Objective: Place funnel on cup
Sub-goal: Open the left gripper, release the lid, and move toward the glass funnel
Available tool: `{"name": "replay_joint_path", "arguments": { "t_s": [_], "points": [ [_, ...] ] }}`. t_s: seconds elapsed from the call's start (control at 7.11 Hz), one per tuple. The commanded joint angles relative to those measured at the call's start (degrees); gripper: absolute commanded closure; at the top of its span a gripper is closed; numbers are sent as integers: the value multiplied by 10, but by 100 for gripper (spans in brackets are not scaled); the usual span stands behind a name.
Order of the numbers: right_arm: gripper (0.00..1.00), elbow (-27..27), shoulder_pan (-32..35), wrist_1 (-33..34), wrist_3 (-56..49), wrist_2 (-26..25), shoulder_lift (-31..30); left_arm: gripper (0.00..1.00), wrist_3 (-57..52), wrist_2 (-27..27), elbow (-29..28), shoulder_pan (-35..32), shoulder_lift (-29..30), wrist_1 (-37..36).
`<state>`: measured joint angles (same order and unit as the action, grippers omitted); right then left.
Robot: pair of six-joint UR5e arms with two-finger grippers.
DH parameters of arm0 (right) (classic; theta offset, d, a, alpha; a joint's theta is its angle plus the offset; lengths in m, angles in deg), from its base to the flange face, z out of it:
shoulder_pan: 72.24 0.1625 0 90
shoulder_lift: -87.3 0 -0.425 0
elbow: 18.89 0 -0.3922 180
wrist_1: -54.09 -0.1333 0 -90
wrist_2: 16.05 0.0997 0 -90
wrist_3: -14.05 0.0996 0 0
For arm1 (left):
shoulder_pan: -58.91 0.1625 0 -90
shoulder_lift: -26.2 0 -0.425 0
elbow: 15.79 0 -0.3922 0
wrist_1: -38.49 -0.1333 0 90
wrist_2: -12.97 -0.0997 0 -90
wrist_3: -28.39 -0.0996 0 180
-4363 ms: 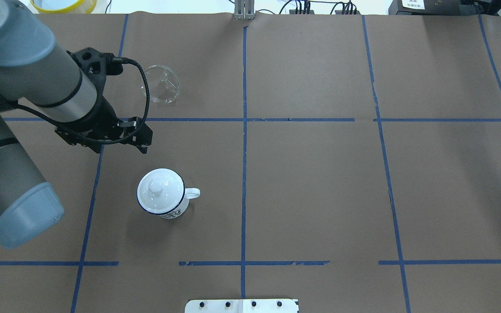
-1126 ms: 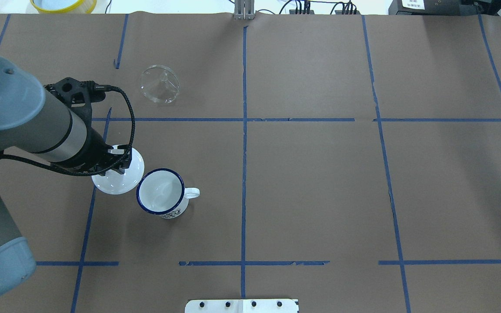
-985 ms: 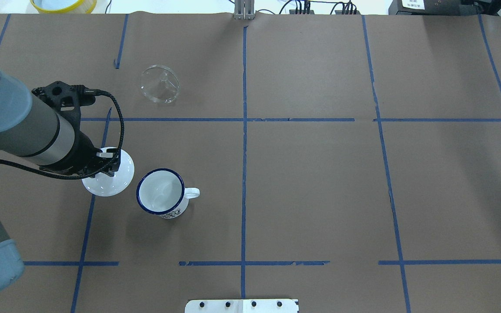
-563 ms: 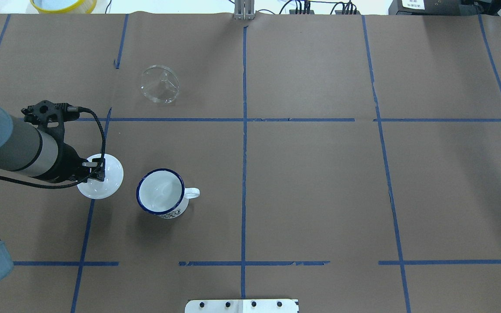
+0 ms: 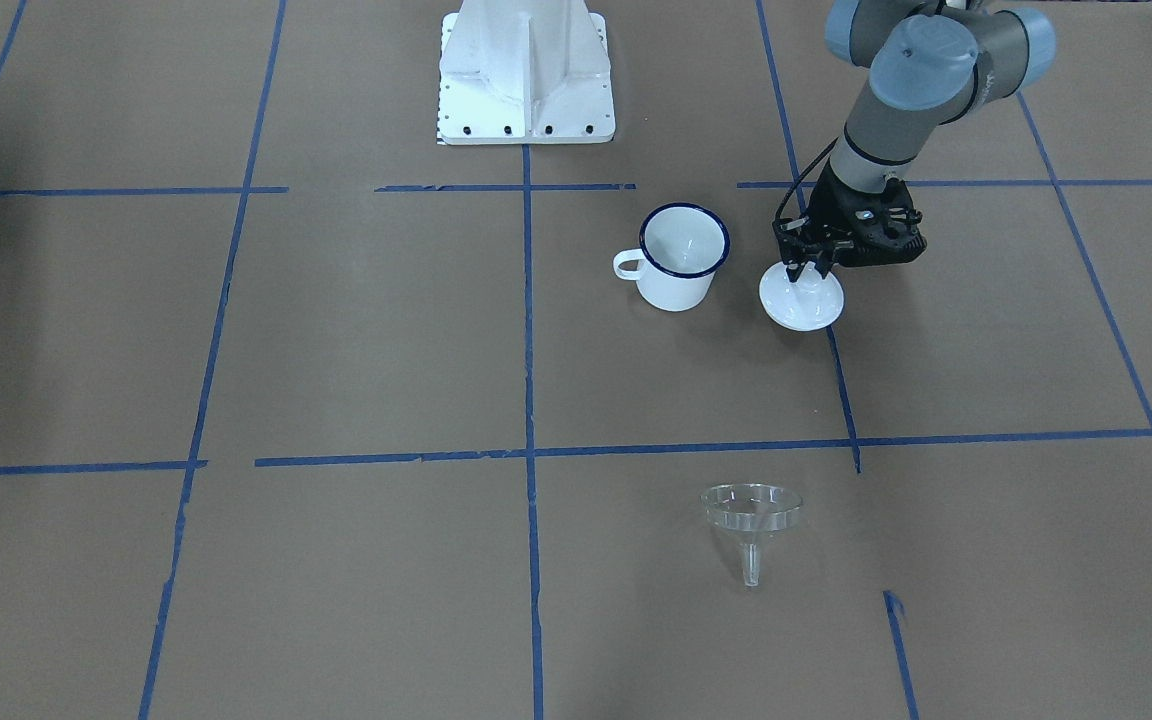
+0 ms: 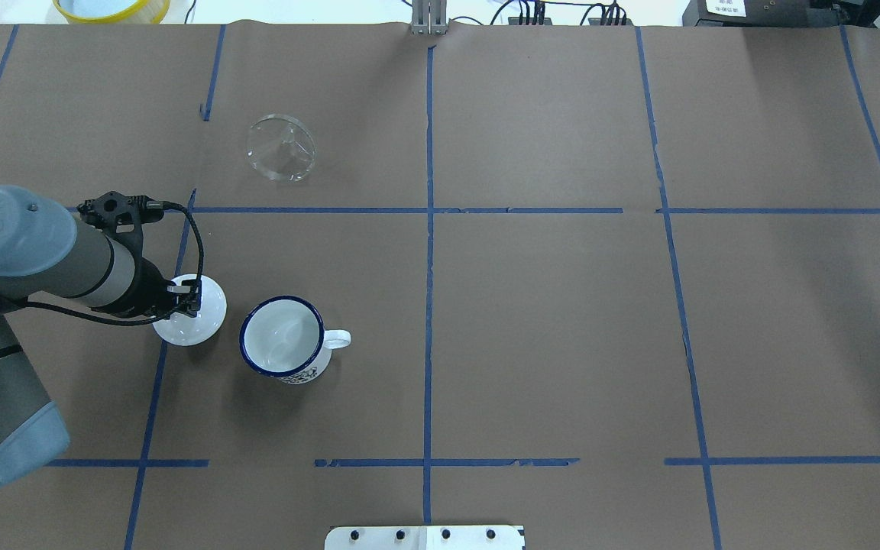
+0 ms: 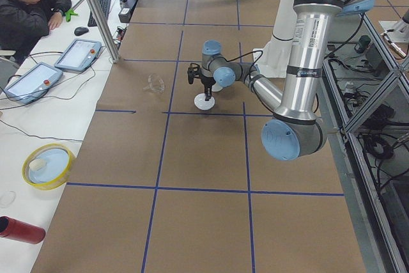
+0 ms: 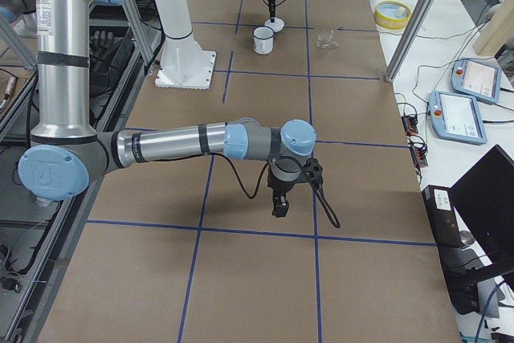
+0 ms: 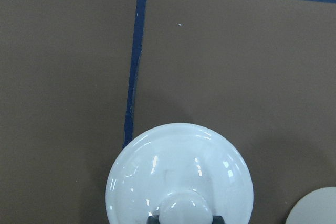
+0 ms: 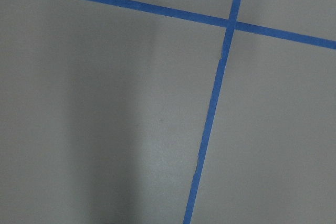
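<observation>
Between my left fingers [image 5: 793, 268]: item one, the knob of a round white lid [image 5: 802, 305], clenched from above. The lid sits level, low over the table [image 5: 336, 330]; whether it already rests there I cannot tell from these angles.

Just beside those fingers, on their right: item two, the cup [image 5: 676, 290]. Upright, mouth uncovered, handle turned away from the lid.

Well ahead of the fingers, away from my base and a little to their right: item three, the funnel [image 5: 751, 510]. Lying tipped on the table, spout pointing away from me, nothing touching it.

Far off to the other side: my right fingers [image 8: 279, 202], over bare table. Whether they are parted or closed cannot be told.

Step in hand, by my reckoning: parking the lid. To do it well I should lower until the lid bears flat and let go only then. I should then rise straight off the knob and leave the lid apart from the cup, so the approach with the funnel meets no obstacle.
</observation>
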<state>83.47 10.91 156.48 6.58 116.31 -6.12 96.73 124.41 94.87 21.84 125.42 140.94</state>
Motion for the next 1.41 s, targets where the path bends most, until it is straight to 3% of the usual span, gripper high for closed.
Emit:
{"name": "replay_joint_path", "arguments": {
  "t_s": [0.0,0.14,0.28,0.7,0.84,1.13,1.27],
  "points": [
    [0,0,0,0,0,0,1,100,-8,1,-31,1,17,4],
    [0,-1,0,0,0,0,0,66,-28,3,-34,1,19,4],
    [0,0,0,1,0,0,0,1,-37,4,-34,1,19,4],
    [0,0,0,0,0,0,0,0,-37,8,8,-10,19,-14],
    [0,0,0,0,0,0,0,0,-32,8,25,-48,33,-45],
    [0,0,0,0,1,0,0,0,1,7,18,-107,124,-131],
    [0,0,0,0,0,0,1,0,71,4,8,-117,142,-127]
  ]
}}
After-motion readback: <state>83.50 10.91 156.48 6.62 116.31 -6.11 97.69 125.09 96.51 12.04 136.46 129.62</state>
